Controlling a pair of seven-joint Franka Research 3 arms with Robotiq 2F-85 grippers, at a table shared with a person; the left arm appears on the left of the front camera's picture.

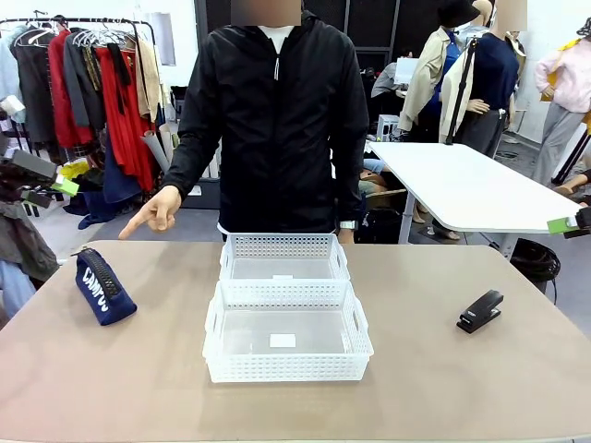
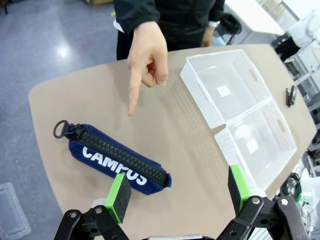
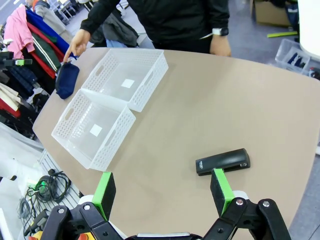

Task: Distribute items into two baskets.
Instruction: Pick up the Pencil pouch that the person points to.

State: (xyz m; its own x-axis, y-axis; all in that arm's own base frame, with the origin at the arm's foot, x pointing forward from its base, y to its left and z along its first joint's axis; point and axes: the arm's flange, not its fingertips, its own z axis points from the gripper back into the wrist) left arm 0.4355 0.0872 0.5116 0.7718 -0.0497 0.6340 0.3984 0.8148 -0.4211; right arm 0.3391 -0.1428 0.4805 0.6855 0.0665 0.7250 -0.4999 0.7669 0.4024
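Left gripper [image 2: 178, 192] and right gripper [image 3: 162, 192] are both hanging open, empty. Navy pouch [image 2: 120, 161] is lying left of the baskets [image 1: 286, 367], probably soft and light; I'm thinking pinch across its middle.

Left gripper [image 2: 178, 192]: black linked fingers with silver pivot bolts, bright green pads [image 2: 118, 196]. Right gripper [image 3: 162, 192] had the same build, green pads [image 3: 220, 190]. Person [image 1: 277, 120] wore a black zipped jacket [image 1: 305, 138] with long sleeves, white top at collar, pale watch [image 3: 218, 31] on one wrist.
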